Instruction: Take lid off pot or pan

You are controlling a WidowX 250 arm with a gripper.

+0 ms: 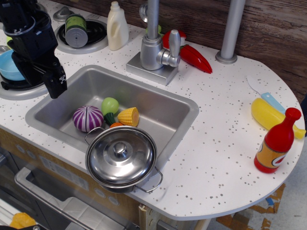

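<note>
No readable text; red bottle (277,141) label blurred, illegible.

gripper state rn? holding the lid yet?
Gripper: holding nothing, up at the sink's far-left corner; it is open. Lid sits on the pot.

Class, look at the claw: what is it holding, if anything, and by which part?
Nothing. The claw hangs over the sink's left edge, well away from the lid, which sits on the pot with its knob untouched.
</note>
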